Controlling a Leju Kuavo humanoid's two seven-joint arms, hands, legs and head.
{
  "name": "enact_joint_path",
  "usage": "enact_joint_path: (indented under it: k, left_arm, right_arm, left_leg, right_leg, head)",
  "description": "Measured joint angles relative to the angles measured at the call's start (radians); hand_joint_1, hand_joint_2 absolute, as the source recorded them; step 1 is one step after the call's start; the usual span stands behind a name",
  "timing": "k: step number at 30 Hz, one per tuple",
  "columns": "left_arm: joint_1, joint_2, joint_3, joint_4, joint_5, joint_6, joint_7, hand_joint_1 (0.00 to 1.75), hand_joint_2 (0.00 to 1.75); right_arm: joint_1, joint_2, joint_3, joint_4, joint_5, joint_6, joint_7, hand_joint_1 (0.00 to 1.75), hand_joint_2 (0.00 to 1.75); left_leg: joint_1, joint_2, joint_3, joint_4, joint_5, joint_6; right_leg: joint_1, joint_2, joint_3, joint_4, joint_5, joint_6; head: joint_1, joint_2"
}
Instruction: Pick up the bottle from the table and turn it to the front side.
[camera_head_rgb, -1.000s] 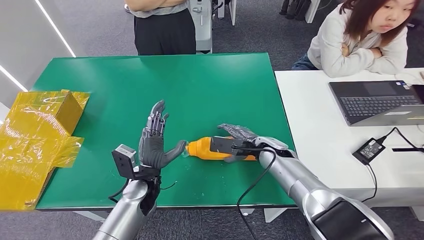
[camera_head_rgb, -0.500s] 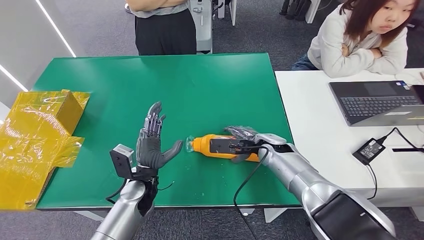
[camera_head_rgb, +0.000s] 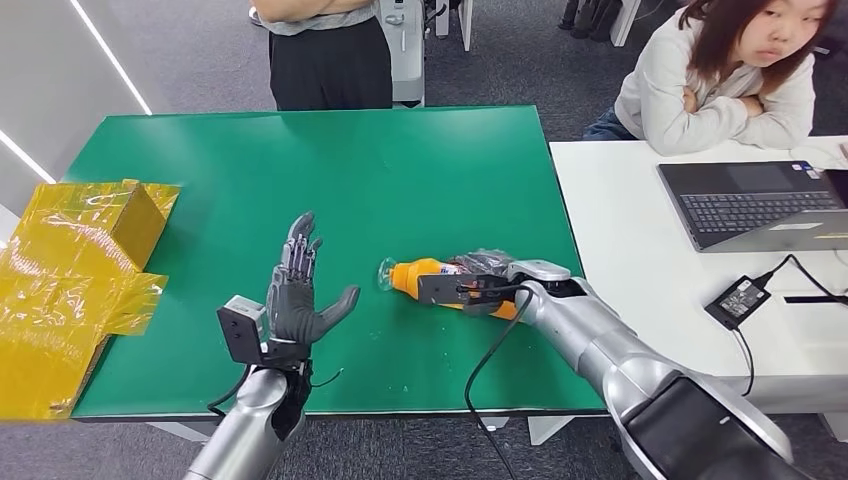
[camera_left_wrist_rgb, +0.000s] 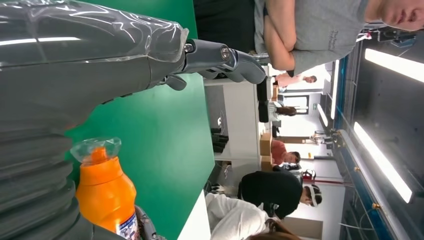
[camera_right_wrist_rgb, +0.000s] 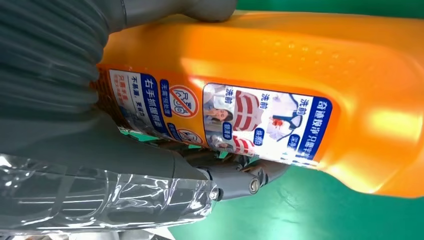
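An orange bottle (camera_head_rgb: 425, 273) with a clear cap lies sideways over the green table (camera_head_rgb: 420, 170), cap pointing toward my left hand. My right hand (camera_head_rgb: 488, 282) grips its body from the right side. Its printed label (camera_right_wrist_rgb: 250, 120) faces the right wrist camera, with fingers (camera_right_wrist_rgb: 240, 175) curled under it. My left hand (camera_head_rgb: 298, 293) stands upright with fingers spread, a short gap left of the cap, holding nothing. In the left wrist view the bottle's neck and cap (camera_left_wrist_rgb: 97, 165) sit just beyond the thumb.
Yellow crinkled wrapping and a box (camera_head_rgb: 75, 270) lie at the table's left edge. A white desk (camera_head_rgb: 650, 270) with a laptop (camera_head_rgb: 760, 205) and charger adjoins on the right. One person (camera_head_rgb: 735, 75) sits behind the desk, another person (camera_head_rgb: 325, 50) stands at the far edge.
My right hand has rolled and shifted the bottle slightly away from me, so its label now shows on top. My left hand drew back a little from the cap.
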Motion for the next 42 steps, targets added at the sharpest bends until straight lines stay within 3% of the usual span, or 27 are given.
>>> enact_joint_path:
  k: [8,13,18,28,31,35,42]
  left_arm:
    - [0.011,0.003,0.0,-0.009,0.0,0.0,0.002,0.0,1.75]
    - [0.02,0.007,0.001,-0.014,-0.001,0.002,-0.001,0.0,1.75]
    - [0.039,0.012,0.008,-0.024,-0.004,0.005,-0.003,0.0,1.75]
    - [0.073,0.018,0.039,-0.06,-0.039,-0.003,0.024,0.0,1.75]
    - [0.069,0.022,0.04,-0.061,-0.039,-0.049,0.063,0.0,1.75]
    - [0.036,0.031,0.04,-0.061,-0.01,-0.176,0.122,0.0,1.75]
    - [-0.071,0.046,0.04,-0.035,0.05,-0.351,0.199,0.0,1.75]
  right_arm:
    - [0.004,-0.001,0.008,-0.002,-0.059,-0.063,-0.046,1.75,1.75]
    - [0.057,-0.014,-0.047,-0.042,-0.207,-0.177,-0.204,1.75,1.75]
    - [0.192,-0.033,-0.167,-0.166,-0.318,-0.291,-0.321,1.75,1.75]
    - [0.563,-0.054,-0.435,-0.604,-0.351,-0.44,-0.344,1.75,1.75]
    - [0.642,-0.059,-0.503,-0.688,-0.36,-0.454,-0.359,1.75,1.75]
    - [0.695,-0.061,-0.563,-0.746,-0.342,-0.485,-0.39,1.75,1.75]
    - [0.685,-0.061,-0.586,-0.781,-0.309,-0.506,-0.426,1.75,1.75]
  left_leg:
    - [0.0,0.0,0.0,0.0,0.0,0.0]
    - [0.0,0.0,0.0,0.0,0.0,0.0]
    - [0.0,0.0,0.0,0.0,-0.001,0.0]
    - [0.0,-0.002,-0.002,-0.001,-0.001,0.0]
    - [0.0,-0.002,-0.002,-0.001,-0.001,0.0]
    - [0.0,-0.002,-0.002,0.0,-0.001,0.0]
    - [0.0,-0.001,-0.001,0.0,0.0,-0.001]
  right_leg:
    - [0.0,0.0,0.0,0.0,0.0,0.0]
    - [0.0,0.0,0.0,0.0,0.0,0.0]
    - [0.0,0.0,0.0,-0.001,-0.001,0.0]
    - [0.0,-0.002,-0.001,-0.001,-0.002,0.001]
    - [0.0,-0.002,-0.001,-0.001,-0.002,0.001]
    - [0.0,-0.002,-0.001,-0.001,-0.001,0.001]
    - [0.0,-0.001,-0.001,0.0,0.0,0.0]
  head:
    - [0.0,0.0]
    - [0.0,0.0]
    - [0.0,0.0]
    - [0.0,0.0]
    - [0.0,0.0]
    - [0.0,0.0]
    - [0.0,0.0]
